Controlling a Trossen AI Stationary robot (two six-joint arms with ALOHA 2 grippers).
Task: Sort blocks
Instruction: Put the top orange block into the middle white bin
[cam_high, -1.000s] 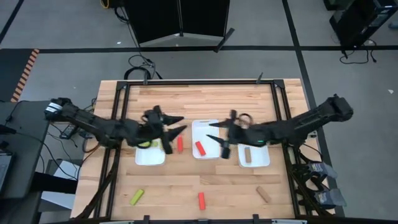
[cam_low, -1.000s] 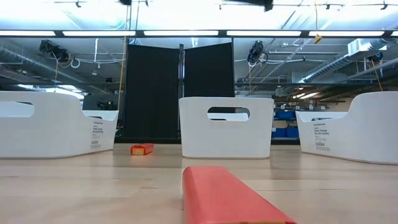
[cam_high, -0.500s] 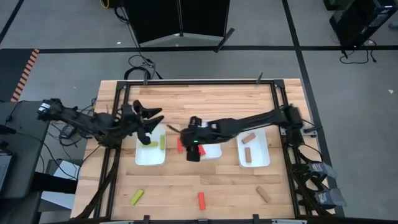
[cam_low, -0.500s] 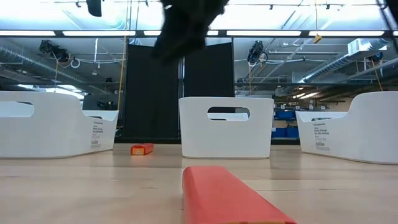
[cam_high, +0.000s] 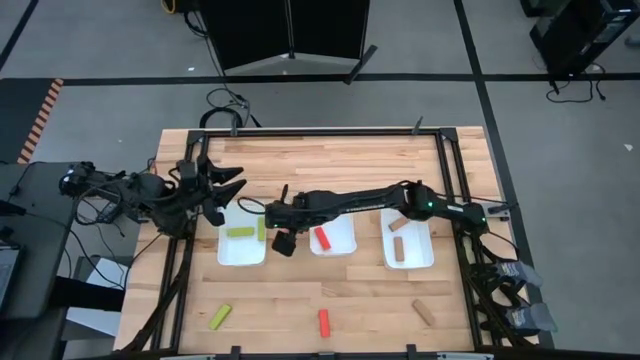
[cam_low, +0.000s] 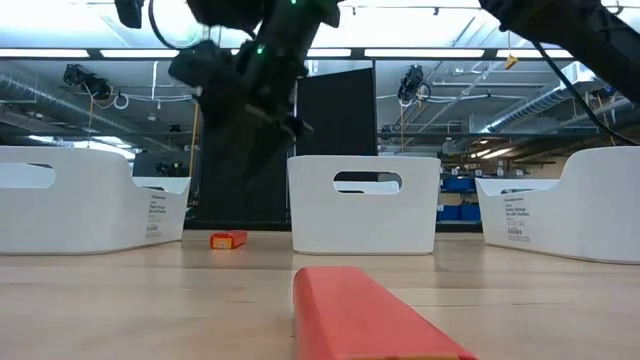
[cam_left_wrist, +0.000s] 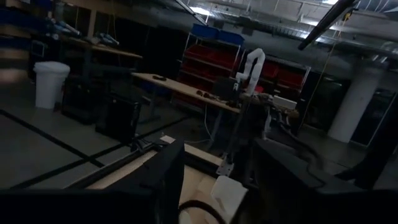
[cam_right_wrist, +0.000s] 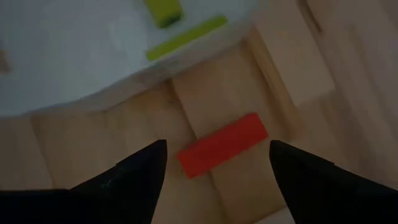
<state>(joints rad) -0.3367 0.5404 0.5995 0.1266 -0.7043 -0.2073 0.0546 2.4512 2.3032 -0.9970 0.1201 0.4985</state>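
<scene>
My right gripper (cam_high: 283, 228) (cam_right_wrist: 214, 180) is open and reaches across the table, pointing down over the gap between the left and middle white trays. A red block (cam_right_wrist: 222, 144) lies flat on the wood there, between and ahead of its fingertips, untouched. The left tray (cam_high: 228, 252) holds two yellow-green blocks (cam_high: 238, 232), the middle tray (cam_high: 340, 228) a red block (cam_high: 321, 238), the right tray (cam_high: 415, 262) two brown blocks (cam_high: 398, 250). My left gripper (cam_high: 226, 184) is open, held above the table's left side.
Three loose blocks lie near the table's near edge: yellow-green (cam_high: 220, 316), red (cam_high: 323, 321) (cam_low: 370, 315) and brown (cam_high: 424, 312). A black frame (cam_high: 300, 132) borders the table. In the low view my right gripper (cam_low: 250, 80) hangs above a small red block (cam_low: 228, 239).
My right gripper has swung from over the middle tray's right edge toward the table's left, stopping above the gap between the left and middle trays and coming down into the low view. My left gripper has drawn back from over the left tray toward the table's left edge.
</scene>
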